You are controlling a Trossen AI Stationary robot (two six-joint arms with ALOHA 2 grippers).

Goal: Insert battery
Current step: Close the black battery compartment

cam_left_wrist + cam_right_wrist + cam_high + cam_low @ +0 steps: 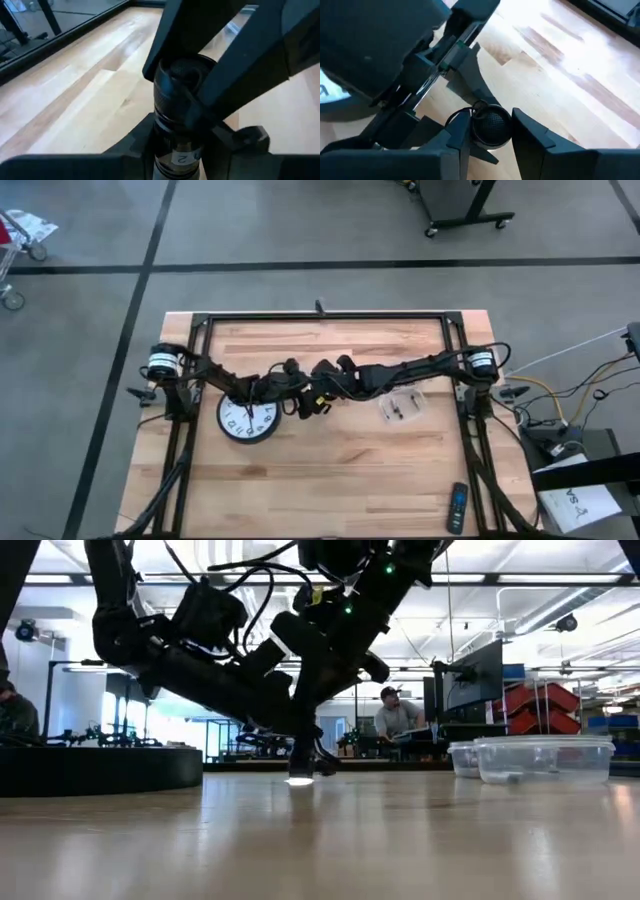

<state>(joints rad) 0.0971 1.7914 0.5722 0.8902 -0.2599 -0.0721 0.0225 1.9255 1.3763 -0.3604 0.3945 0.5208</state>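
Both dark arms are reaching inward from the worktop's (330, 470) side edges and meeting near its middle, just beside the round white-faced wall clock (247, 418) lying flat on the light wooden surface. The left gripper (300, 402) is angling down and grasping a black cylindrical flashlight (177, 125) with its jaws clenched around the barrel. The right gripper (487, 130) is coming in from the opposite side, its jaws straddling the flashlight's round end cap (491, 125), pressing on either side of it. No loose battery is showing. A clear plastic lidded container (401, 407) is sitting near the right arm, and a dark remote control (457, 508) is lying by the front right corner.
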